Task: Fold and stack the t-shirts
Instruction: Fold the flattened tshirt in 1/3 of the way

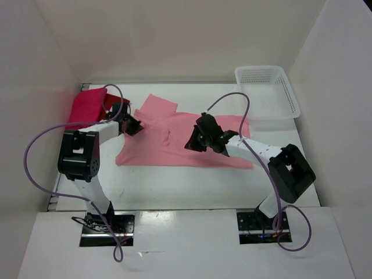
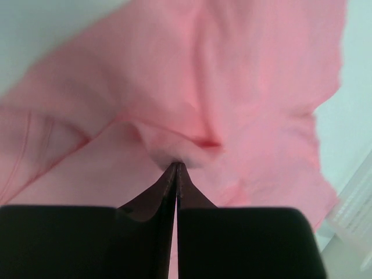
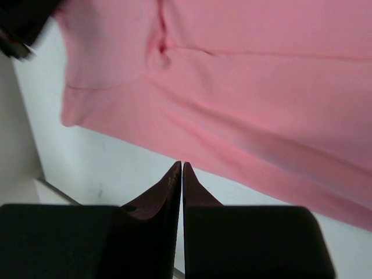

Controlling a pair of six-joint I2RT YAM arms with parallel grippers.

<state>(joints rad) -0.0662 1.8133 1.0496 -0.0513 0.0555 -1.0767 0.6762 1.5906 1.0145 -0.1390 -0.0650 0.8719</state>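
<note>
The light salmon pink t-shirt (image 1: 174,142) lies spread flat mid-table. It fills the left wrist view (image 2: 232,87) and the top of the right wrist view (image 3: 261,75). My left gripper (image 1: 138,126) sits at the shirt's left side by the sleeve. Its jaws (image 2: 177,164) are shut and empty just over a small puckered fold of the salmon cloth. My right gripper (image 1: 190,143) hovers over the shirt's middle. It is shut (image 3: 182,164) with nothing between its tips, and the shirt's hem lies just beyond them. A folded red-magenta shirt (image 1: 87,106) rests at the far left.
A white mesh basket (image 1: 268,88) stands at the back right corner. White walls close in the table on the left, back and right. Bare white tabletop (image 1: 186,186) runs between the shirt and the arm bases.
</note>
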